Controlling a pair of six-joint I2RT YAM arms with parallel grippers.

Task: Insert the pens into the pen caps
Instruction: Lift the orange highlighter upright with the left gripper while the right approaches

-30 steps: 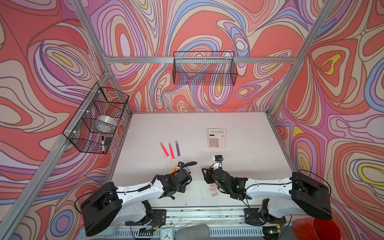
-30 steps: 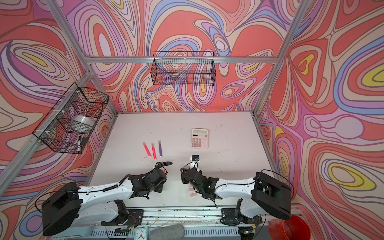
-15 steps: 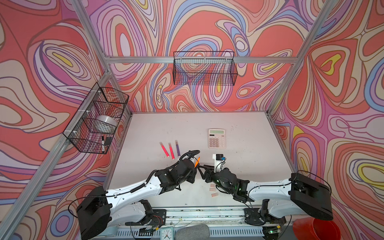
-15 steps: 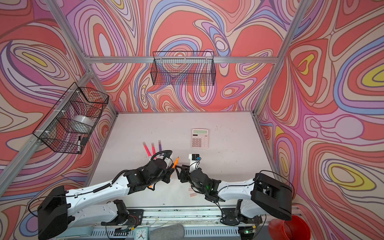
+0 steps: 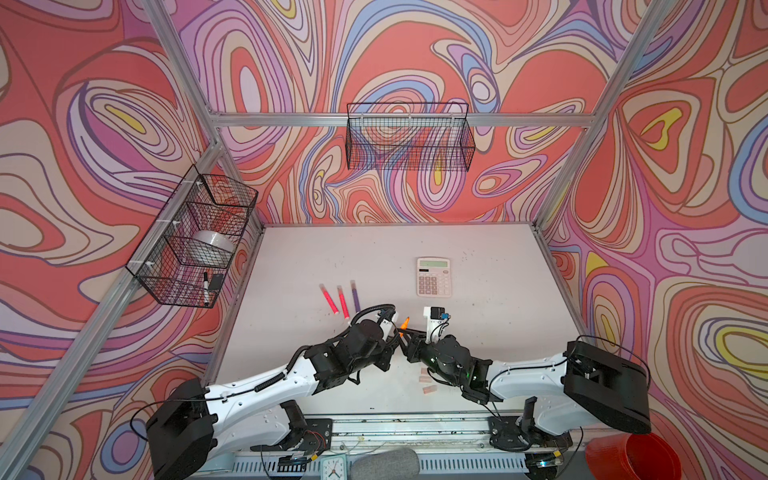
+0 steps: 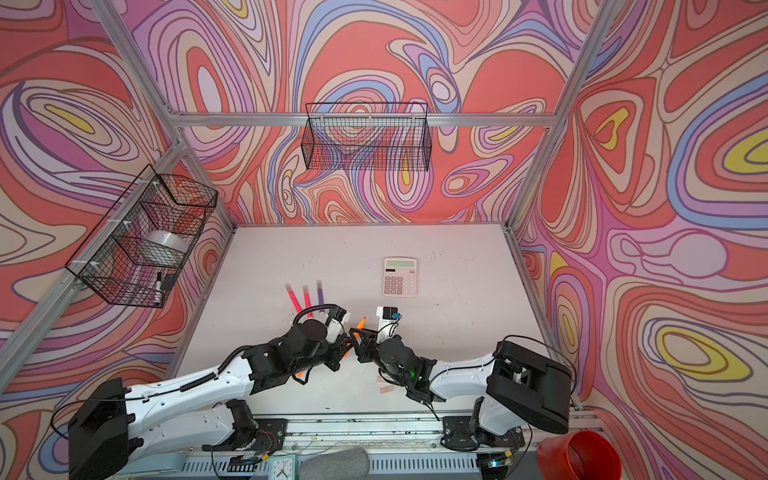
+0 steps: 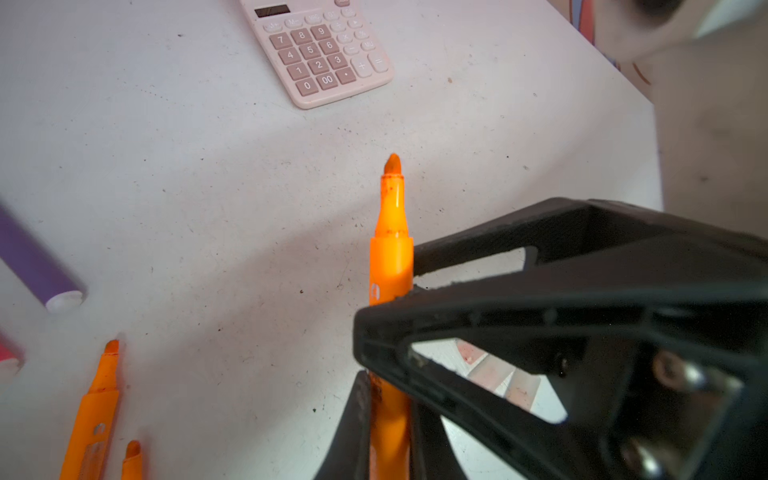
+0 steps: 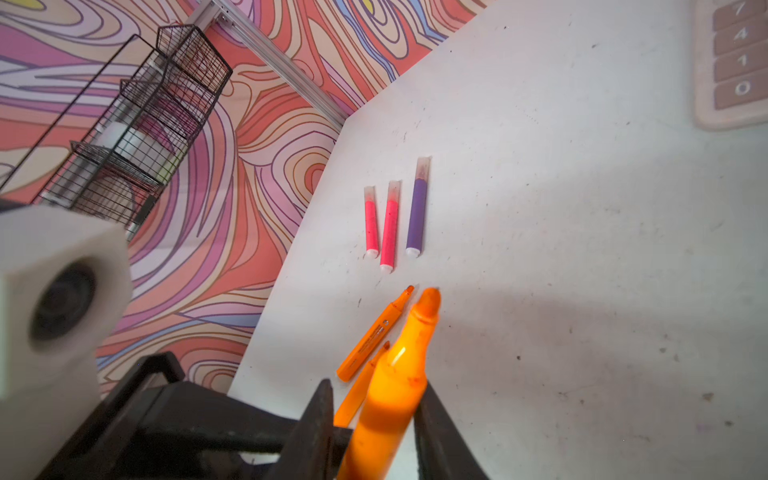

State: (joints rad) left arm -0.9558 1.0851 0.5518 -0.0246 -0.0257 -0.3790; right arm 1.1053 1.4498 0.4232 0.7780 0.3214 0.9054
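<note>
In both top views the left claw point(image 5: 395, 336) and right claw point(image 5: 408, 332) stood tip to tip on one orange pen point(image 5: 404, 321) above the tabletop point(image 5: 498, 324). Capped pens point(image 5: 341, 298) lay at 10 o'clock from it, loose pen caps point(image 5: 426, 380) at 5.

Left wrist: calculator point(image 7: 320, 54) keys read 0 to 9 and 00. The left claw point(image 7: 388, 436) pinched the orange pen point(image 7: 390, 232).

Right wrist: keys 7, 4, 1, 0. The right claw point(image 8: 374, 428) flanked the pen, one finger point(image 8: 432, 436) touching, a slim gap beside the other.

Digits 0–9, 00 on calculator point(image 7: 320, 54)
</note>
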